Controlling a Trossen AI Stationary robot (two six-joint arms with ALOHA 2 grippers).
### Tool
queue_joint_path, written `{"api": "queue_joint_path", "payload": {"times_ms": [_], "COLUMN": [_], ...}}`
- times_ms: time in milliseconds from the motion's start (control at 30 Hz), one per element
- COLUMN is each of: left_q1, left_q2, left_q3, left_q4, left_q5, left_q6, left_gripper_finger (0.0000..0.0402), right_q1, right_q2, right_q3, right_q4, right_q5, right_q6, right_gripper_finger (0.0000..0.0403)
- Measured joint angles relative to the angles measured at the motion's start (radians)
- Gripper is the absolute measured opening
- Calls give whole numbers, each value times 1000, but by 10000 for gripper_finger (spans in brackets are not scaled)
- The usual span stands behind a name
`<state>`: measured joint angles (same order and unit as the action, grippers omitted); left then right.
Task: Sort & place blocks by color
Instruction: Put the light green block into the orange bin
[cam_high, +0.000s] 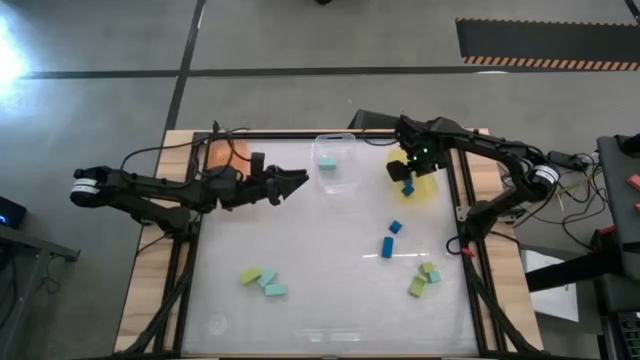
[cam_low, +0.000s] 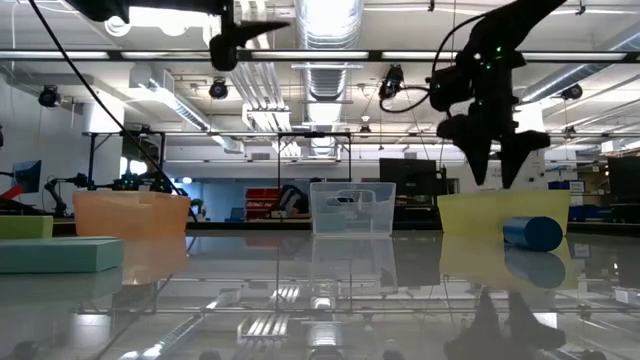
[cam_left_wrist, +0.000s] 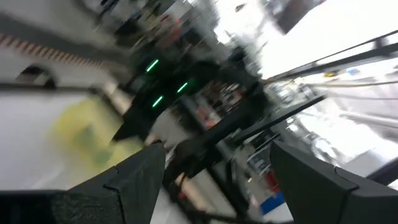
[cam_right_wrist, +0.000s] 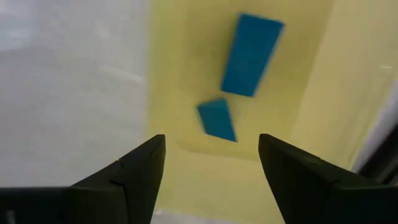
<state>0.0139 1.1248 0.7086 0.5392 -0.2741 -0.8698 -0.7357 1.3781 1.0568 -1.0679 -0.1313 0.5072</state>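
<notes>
1. Closest to the low camera is a teal block (cam_low: 60, 254) on the worktop (cam_high: 330, 235), with a yellow-green one (cam_low: 25, 227) just behind it.
2. The right tool (cam_right_wrist: 211, 155) hangs over the yellow tray (cam_high: 428, 188), fingers spread and empty. Two blue blocks (cam_right_wrist: 252, 55) already lie inside it, one long, one short and wedge-looking, close together but apart.
3. My guess: a drop just got done there, so next is lifting clear of the tray wall before swinging out. Go straight up first so the rim doesn't get clipped.
4. Nearest leftovers to the yellow tray: two more blue blocks (cam_high: 387, 247) on the worktop toward the front. Farther out from them, a yellow-green and teal cluster (cam_high: 424, 279).
5. Another mixed trio (cam_high: 262, 281) sits well away from the yellow tray, front left.
6. The clear tray (cam_high: 335, 165), beside the yellow one, holds one teal block (cam_high: 327, 164).
7. The left tool (cam_high: 295, 182) hovers between the orange tray (cam_high: 222, 152) and the clear one, fingers apart, nothing held.
8. Blocks are tiny, so approach square to the long side.
</notes>
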Motion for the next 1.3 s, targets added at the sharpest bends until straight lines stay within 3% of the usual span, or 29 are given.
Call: {"api": "queue_joint_path", "payload": {"times_ms": [133, 300, 533, 767, 1100, 1300], "left_q1": [0, -6, -32, -76, -199, -222], "left_q2": [-2, 0, 0, 2, 2, 2], "left_q3": [0, 0, 87, 183, 183, 183], "left_q4": [-181, -374, -665, -1050, -1131, -1131], "left_q5": [34, 210, 430, 486, 569, 570], "left_q6": [-150, -258, -250, -250, -277, -292], "left_gripper_finger": [272, 272, 272, 272, 272, 272], "right_q1": [0, 0, 2, 41, 142, 168], "right_q2": [-15, -41, -101, -146, -202, -267], "right_q3": [52, 116, 152, 152, 152, 152], "right_q4": [-4, -22, -27, -28, -31, -29], "right_q5": [-31, -81, -238, -266, -441, -448], "right_q6": [-17, -49, -50, -20, -77, -120], "right_gripper_finger": [240, 238, 237, 237, 237, 237]}}
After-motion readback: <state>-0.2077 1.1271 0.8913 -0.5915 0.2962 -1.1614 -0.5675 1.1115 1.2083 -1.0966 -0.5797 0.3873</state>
